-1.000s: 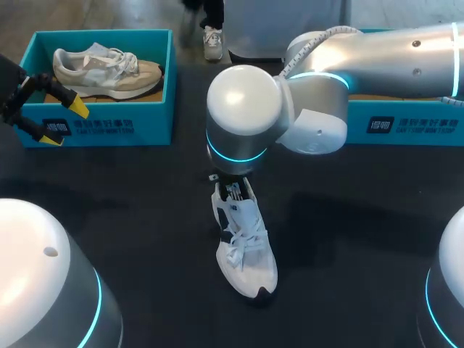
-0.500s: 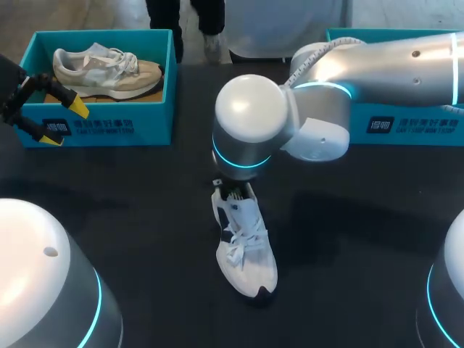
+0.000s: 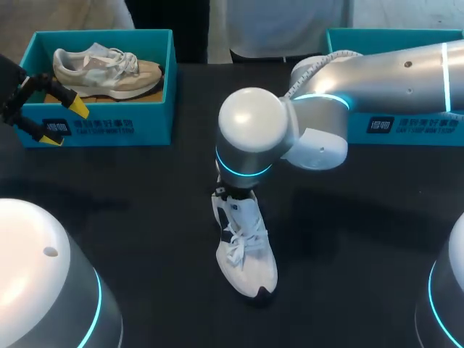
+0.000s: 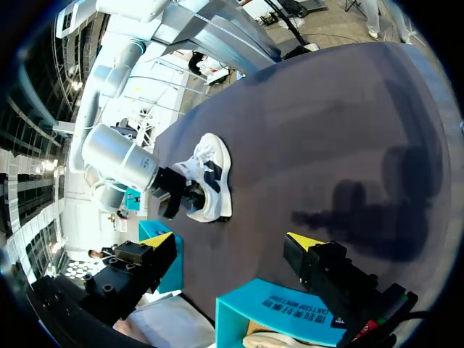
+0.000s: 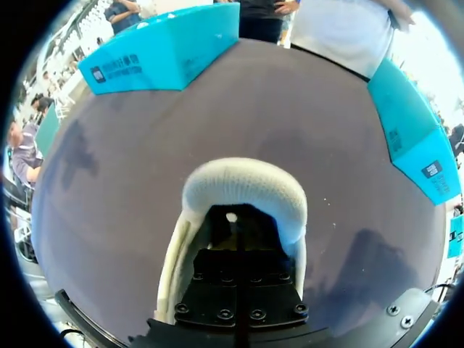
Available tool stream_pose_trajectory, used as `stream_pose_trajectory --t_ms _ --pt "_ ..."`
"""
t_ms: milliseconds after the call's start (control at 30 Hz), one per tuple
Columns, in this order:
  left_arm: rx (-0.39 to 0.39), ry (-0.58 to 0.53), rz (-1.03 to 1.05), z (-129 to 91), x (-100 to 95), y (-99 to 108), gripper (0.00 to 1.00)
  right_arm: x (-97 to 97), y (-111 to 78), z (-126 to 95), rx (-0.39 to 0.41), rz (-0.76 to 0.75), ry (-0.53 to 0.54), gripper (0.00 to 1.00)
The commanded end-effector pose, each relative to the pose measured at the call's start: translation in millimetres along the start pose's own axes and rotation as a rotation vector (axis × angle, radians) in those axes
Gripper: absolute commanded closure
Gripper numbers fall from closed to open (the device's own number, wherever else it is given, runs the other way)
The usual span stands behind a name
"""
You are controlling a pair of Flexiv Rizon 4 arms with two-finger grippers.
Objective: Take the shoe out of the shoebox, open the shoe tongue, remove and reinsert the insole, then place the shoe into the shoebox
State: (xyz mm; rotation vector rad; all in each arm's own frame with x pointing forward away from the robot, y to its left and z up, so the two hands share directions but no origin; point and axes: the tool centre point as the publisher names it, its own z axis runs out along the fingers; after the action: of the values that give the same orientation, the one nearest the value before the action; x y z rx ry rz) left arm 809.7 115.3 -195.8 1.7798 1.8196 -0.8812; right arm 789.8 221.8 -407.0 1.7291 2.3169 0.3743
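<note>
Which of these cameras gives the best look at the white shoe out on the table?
The head view: the white shoe shows from above, laces to toe, only its heel hidden under the right arm. The left wrist view shows it small, from the side; the right wrist view shows only its heel collar.

Dark matte surface (image 3: 145,217): one white lace-up sneaker with black accents (image 3: 245,250), upright near centre; one teal cardboard shoebox (image 3: 109,127) at far left edge; second teal cardboard shoebox (image 3: 406,123) at far right edge.
</note>
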Motion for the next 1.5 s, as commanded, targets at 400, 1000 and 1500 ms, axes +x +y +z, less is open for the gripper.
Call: stream_pose_trajectory --t_ms 400,1000,1500 --pt "0.000 0.001 0.001 0 0.2 0 0.00 2.9 12.4 -45 -0.137 -0.003 -0.037 1.00" --pt "0.000 0.001 0.001 0 0.2 0 0.00 1.2 30.6 -32 -0.167 -0.023 -0.012 1.00" --pt "0.000 0.001 0.001 0 0.2 0 0.00 4.7 34.3 -2 -0.150 -0.047 -0.005 1.00"
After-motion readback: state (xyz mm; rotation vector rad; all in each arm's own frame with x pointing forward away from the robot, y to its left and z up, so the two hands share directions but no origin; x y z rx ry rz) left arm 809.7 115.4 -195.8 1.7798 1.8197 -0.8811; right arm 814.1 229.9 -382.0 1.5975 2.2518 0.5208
